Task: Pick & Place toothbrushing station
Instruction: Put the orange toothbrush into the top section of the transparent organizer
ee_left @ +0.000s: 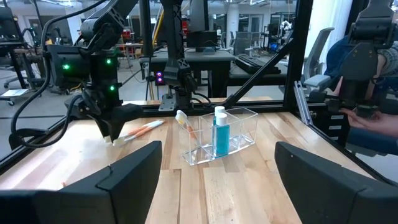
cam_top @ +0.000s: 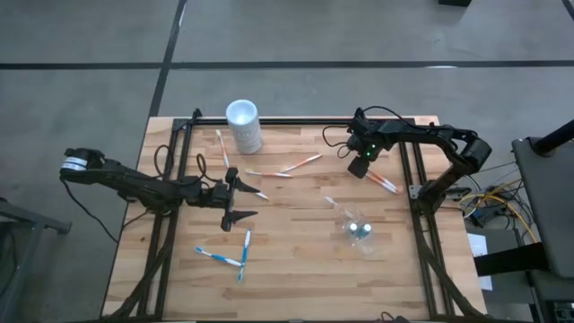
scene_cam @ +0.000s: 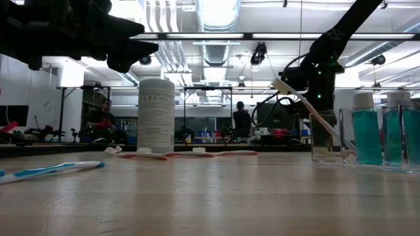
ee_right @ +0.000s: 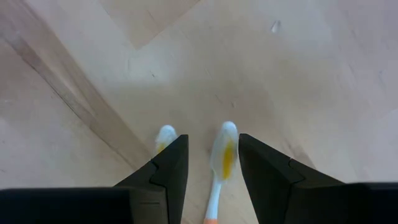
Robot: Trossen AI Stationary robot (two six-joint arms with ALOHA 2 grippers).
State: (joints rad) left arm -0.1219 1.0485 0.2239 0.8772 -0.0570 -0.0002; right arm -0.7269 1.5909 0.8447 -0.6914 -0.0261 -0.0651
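My right gripper (ee_right: 212, 163) hangs open astride an orange toothbrush (ee_right: 221, 163); my left gripper (cam_top: 240, 201) waits open at mid-table.

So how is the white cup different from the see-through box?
The white cup is tall, round and solid white; the clear box is low, square-sided and see-through. The box holds a toothbrush and blue bottles; the cup's inside can't be seen. Both stand upright on the table.
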